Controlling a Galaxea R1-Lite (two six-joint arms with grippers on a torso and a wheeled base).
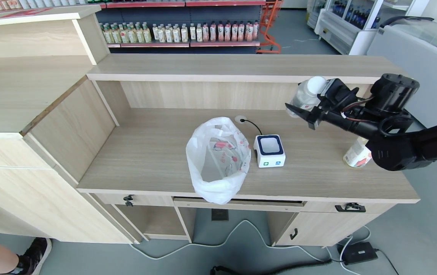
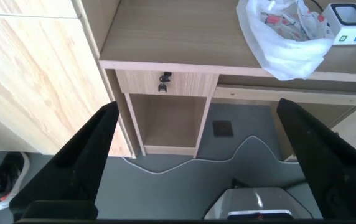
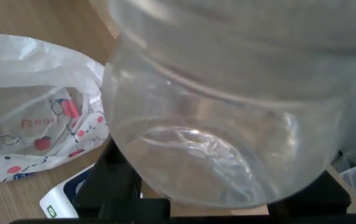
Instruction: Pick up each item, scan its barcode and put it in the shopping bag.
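The left end effector point(image 2: 198, 109) is held high in front of the surface point(image 1: 157, 152), its fingers spread wide and holding nothing. Near the middle of the surface stands the white plastic shopping bag point(image 1: 218, 160), its mouth open upward, printed with red figures. Just beside it to the right sits the small white barcode scanner point(image 1: 269, 151), its cable running back to a hole in the surface. Farther right, raised above the surface, the right end effector point(image 1: 305, 109) is clamped around a clear plastic bottle point(image 1: 305, 95) with a white cap, held tilted. Beneath that arm stands what looks like a white-labelled bottle point(image 1: 356, 154), partly hidden.
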